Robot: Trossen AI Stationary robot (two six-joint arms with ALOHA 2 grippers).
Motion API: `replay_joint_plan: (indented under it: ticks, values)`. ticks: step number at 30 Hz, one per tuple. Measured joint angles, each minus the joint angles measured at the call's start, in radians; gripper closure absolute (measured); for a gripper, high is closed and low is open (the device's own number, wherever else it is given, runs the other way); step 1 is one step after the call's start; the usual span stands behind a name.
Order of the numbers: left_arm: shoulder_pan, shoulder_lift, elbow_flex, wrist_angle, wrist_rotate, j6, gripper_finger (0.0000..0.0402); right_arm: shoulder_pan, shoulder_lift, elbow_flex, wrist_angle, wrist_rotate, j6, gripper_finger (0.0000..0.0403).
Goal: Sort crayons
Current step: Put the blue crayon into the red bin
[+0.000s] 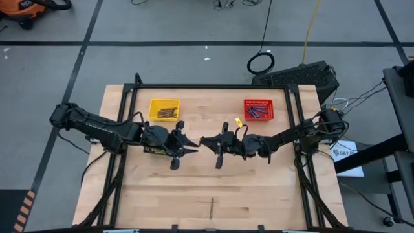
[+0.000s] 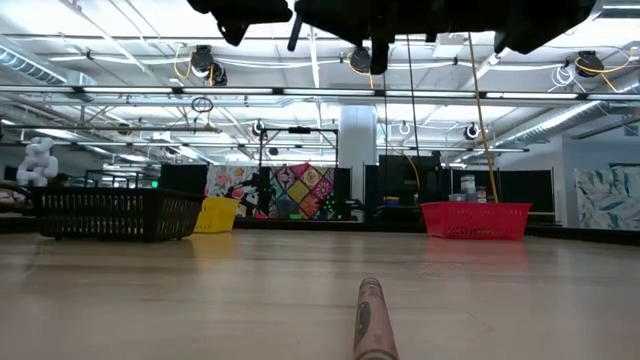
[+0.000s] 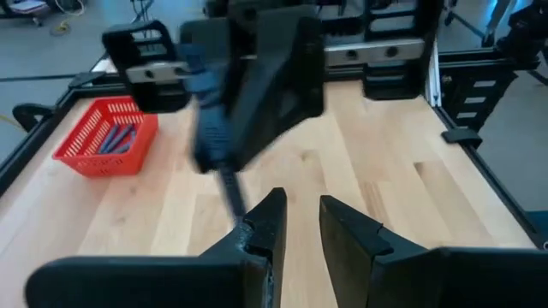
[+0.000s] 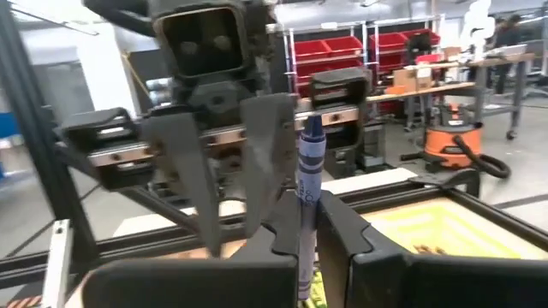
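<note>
Crayons get sorted by colour here, and one blue crayon [image 4: 310,154] is up in the air over the middle of the worktop [image 1: 194,188]. The right pincer [image 4: 308,227] is closed on it and holds it standing up. The left pincer [image 3: 300,210] faces it, very close. Its fingers are apart, it holds nothing, and it does not seem to touch the crayon.

I think the job now is to take this blue crayon to the red basket [image 1: 245,110] near the back edge, on the right side, because the blue ones lie in there. To do it well, the left pincer should back away first so the two do not bump. The right pincer should keep its tight hold, go right over the basket, get low, and only then open, so the crayon does not bounce out.

Counting:
- Two arms and two pincers.
- Two baskets seen from above. The yellow basket [image 1: 151,110] sits near the back edge, on the left side.
- One black basket [image 2: 115,213] shows only in the low view.
- One crayon held.
- One loose crayon [image 1: 211,207] lies by the front edge, near its middle.
- Each of the two baskets holds a small heap, brown in yellow and blue in red, too small to count.
</note>
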Motion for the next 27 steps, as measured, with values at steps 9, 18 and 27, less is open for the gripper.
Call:
replay_joint_plan:
  ticks: [9, 18, 27]
  values:
    - [0.0, 0.0, 0.0, -0.072, -0.001, 0.0, 0.0324, -0.029, -0.021, -0.001, -0.146, 0.167, -0.023, 0.0403]
    - [0.001, 0.0, 0.0, -0.206, -0.003, 0.0, 0.0324, -0.147, -0.048, -0.002, -0.452, 0.19, 0.123, 0.0403]
    - [0.001, 0.0, 0.0, -0.299, -0.004, 0.0, 0.0324, -0.264, -0.075, -0.002, -0.699, 0.248, 0.206, 0.0403]
